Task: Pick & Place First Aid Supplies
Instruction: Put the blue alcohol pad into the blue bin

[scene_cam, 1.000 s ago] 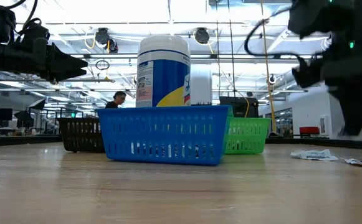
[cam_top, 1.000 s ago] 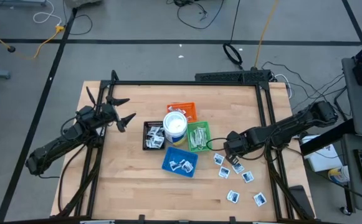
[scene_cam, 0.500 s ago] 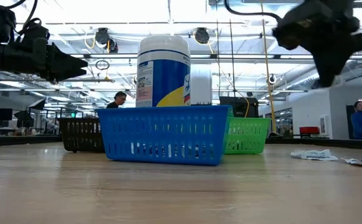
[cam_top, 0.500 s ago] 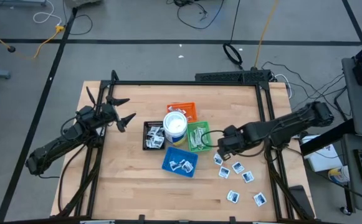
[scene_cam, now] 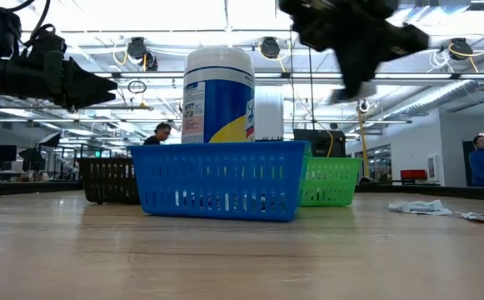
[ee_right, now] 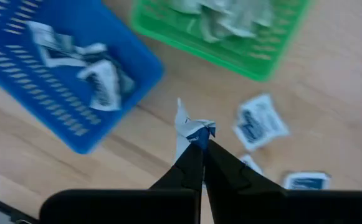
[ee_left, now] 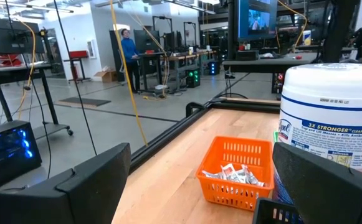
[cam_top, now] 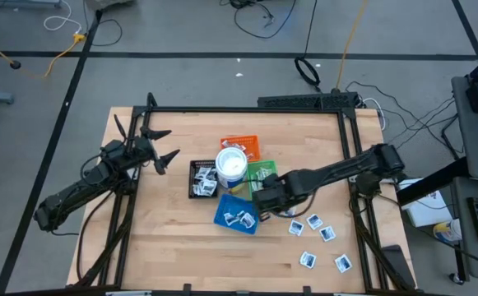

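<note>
While the left gripper (cam_top: pixel 163 146) waits open beside the table's left edge, the right gripper (ee_right: pixel 200 144) pinches a small white blue-printed packet (ee_right: pixel 189 127), standing on edge lengthwise from the fingertips, above bare wood beside the blue plastic basket (ee_right: pixel 75 127).

black tray (cam_top: pixel 203 179): contents too small to sort in high view | white tub (ee_left: pixel 330 134): cut off at left wrist view's edge | held packet (ee_right: pixel 190 127): print unreadable, lower part hidden between right gripper's (ee_right: pixel 200 148) fingers | green tray (ee_right: pixel 230 31): blurred, cut off at edge

Wooden table (cam_top: pixel 164 230) (trays (cam_top: pixel 237 215), loose packets (cam_top: pixel 327 234))
</note>
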You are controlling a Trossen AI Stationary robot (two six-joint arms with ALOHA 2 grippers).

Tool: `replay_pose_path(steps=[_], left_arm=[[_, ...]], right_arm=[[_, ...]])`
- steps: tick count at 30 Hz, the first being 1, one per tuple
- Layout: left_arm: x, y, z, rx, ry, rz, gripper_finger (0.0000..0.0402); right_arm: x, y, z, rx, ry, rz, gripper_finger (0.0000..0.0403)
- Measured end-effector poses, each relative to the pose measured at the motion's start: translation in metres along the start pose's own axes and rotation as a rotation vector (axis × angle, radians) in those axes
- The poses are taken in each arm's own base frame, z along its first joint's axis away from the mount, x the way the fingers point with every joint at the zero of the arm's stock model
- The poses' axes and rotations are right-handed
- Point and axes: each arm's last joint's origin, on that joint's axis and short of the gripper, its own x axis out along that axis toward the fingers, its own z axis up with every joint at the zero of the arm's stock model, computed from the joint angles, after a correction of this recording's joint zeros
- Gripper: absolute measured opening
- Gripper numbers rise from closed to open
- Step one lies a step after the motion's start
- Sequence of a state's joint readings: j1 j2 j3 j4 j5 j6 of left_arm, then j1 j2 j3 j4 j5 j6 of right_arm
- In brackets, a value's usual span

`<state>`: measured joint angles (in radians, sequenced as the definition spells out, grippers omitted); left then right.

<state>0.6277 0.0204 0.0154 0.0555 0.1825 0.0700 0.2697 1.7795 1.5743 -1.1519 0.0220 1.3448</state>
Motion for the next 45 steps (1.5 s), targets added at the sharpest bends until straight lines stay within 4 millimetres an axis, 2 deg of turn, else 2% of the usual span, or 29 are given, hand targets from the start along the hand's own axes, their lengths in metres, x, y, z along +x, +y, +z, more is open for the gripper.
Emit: replay_pose_path(steps=[9,15,29,36,42,45], left_arm=[[0.000,0.000,0.000,0.000,0.000,0.000,0.0397],[0.000,0.000,0.000,0.000,0.000,0.000,0.0397],[0.000,0.000,0.000,0.000,0.000,0.000,0.0397],[0.000,0.000,0.000,0.000,0.000,0.000,0.0397],[0.000,0.000,0.000,0.000,0.000,0.000,0.0397],[0.000,0.000,0.000,0.000,0.000,0.000,0.0397]], right_arm=[[0.005,0.056,0.013,-0.054,-0.021,0.071,0.0000],[0.018,0.076,0.018,-0.074,-0.031,0.100,0.0000],[0.079,0.095,0.021,-0.178,-0.020,0.052,0.0003],[0.079,0.094,0.027,-0.178,-0.048,0.049,0.0024],[0.078,0.093,0.031,-0.196,-0.052,0.051,0.0096],[0.071,0.091,0.033,-0.207,-0.044,0.071,0.0131]])
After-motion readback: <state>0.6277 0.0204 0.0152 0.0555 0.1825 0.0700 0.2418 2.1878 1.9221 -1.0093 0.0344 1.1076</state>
